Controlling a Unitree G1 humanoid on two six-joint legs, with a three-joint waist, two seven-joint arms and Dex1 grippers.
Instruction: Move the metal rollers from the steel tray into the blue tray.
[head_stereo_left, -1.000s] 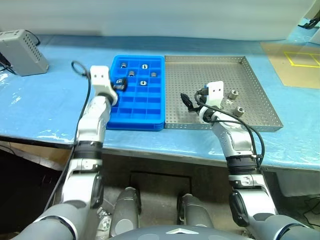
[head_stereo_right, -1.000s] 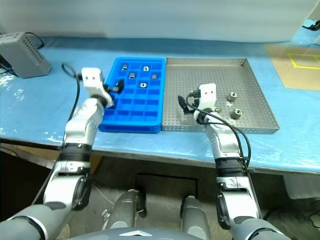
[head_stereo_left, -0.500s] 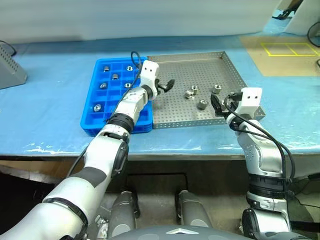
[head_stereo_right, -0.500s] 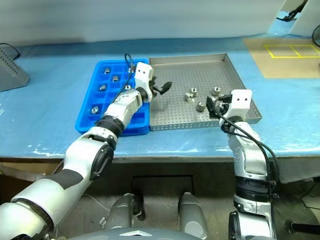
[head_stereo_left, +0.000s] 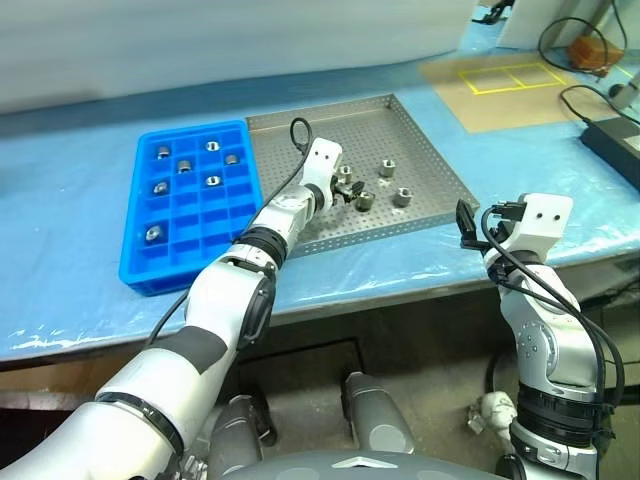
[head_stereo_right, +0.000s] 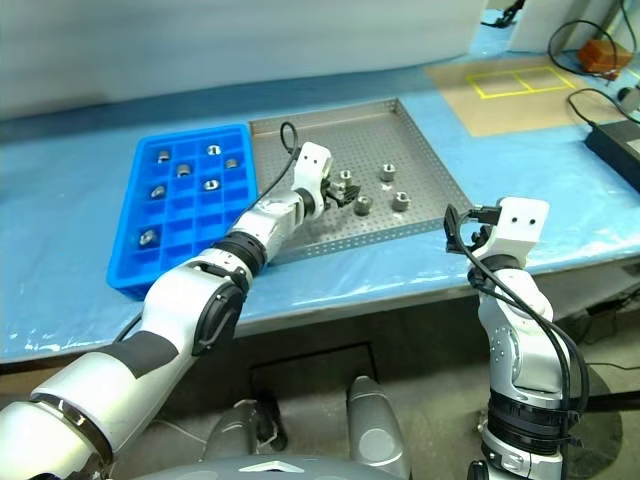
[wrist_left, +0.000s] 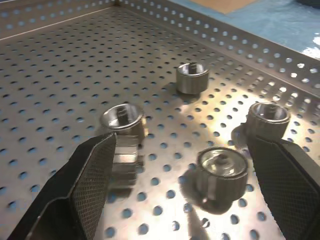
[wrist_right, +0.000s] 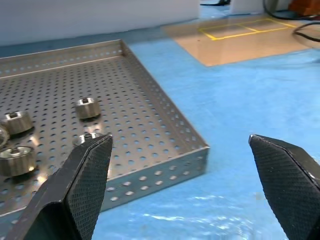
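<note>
The steel tray (head_stereo_left: 330, 130) holds several metal rollers, among them one (head_stereo_left: 386, 168) further back and one (head_stereo_left: 403, 196) near the right rim. My left gripper (head_stereo_left: 349, 190) is low inside this tray, open, with nothing held. In the left wrist view one roller (wrist_left: 221, 167) lies between its fingers (wrist_left: 92, 180) and another (wrist_left: 122, 120) sits against the left one. The blue tray (head_stereo_left: 205, 240) lies left of the steel tray with several rollers (head_stereo_left: 212, 181) in its compartments. My right gripper (head_stereo_left: 470, 225) hangs open and empty off the steel tray's near right corner (wrist_right: 200, 155).
A brown sheet with yellow taped squares (head_stereo_left: 500, 85) lies at the back right. A black device (head_stereo_left: 615, 140) and cables (head_stereo_left: 580, 45) sit at the far right. The blue table covering (head_stereo_left: 70, 200) stretches left of the blue tray.
The camera has swung right. My left gripper crossed from the blue tray into the steel tray and sank among the rollers. My right gripper drew back out of the steel tray to the right.
</note>
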